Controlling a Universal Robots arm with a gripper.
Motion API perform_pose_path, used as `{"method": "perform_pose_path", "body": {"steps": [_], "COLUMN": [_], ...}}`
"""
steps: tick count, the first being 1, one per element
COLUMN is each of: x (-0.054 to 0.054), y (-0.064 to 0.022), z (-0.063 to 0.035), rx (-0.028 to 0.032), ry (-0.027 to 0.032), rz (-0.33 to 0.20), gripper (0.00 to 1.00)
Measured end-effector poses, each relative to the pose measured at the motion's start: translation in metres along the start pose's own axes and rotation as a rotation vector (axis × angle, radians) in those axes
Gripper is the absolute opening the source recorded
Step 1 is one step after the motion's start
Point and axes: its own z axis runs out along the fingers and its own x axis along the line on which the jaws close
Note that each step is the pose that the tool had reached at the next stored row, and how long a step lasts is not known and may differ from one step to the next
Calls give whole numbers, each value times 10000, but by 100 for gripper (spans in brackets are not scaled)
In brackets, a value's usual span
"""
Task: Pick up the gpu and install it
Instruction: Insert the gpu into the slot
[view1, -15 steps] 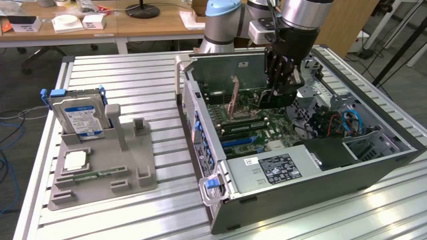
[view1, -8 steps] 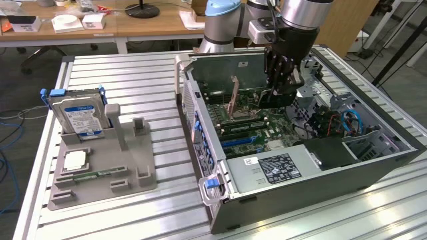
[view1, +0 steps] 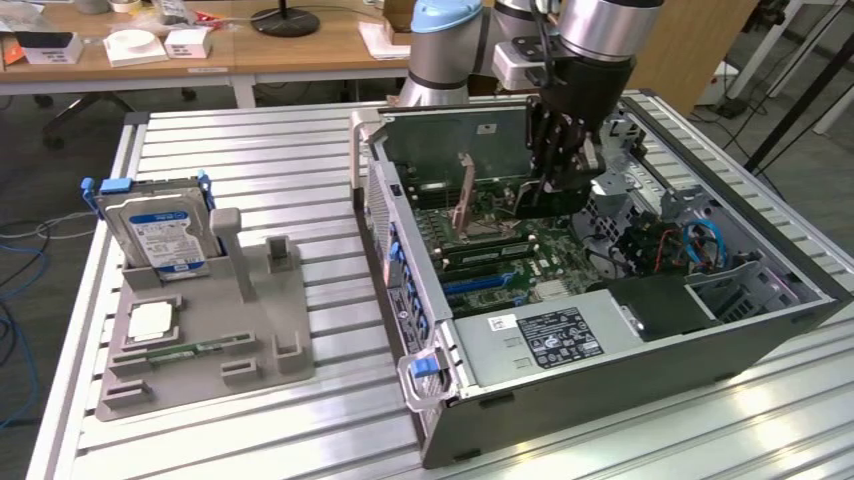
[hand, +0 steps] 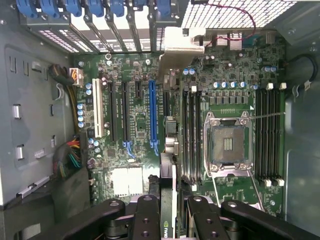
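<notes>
Fingers (hand: 167, 215) pinching thin dark green gpu card (hand: 169, 170) edge-on, above green motherboard (hand: 130, 125) inside open grey computer case (view1: 747, 330). Left of case in exterior view: grey plastic holder tray (view1: 200, 350) on slatted metal tabletop (view1: 307, 160), silver hard drive with blue-white label (view1: 158, 235) upright in tray. Inside case, gpu hangs just beside long blue slot (hand: 152, 117), near silver CPU socket (hand: 227, 145).

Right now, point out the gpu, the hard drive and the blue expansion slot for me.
gpu (hand: 168, 200): wrist view, on the card's edge between the gripper's fingers.
hard drive (view1: 163, 235): exterior view, on its blue-white label, upright in the grey holder.
blue expansion slot (hand: 152, 115): wrist view, mid-length on the motherboard slot.
</notes>
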Motion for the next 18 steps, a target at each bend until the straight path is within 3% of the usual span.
{"method": "perform_pose_path", "body": {"steps": [8, 18], "x": [60, 153], "y": [25, 67], "z": [66, 225], "rx": [8, 7], "ry": [25, 27], "rz": [-8, -40], "gripper": [26, 26]}}
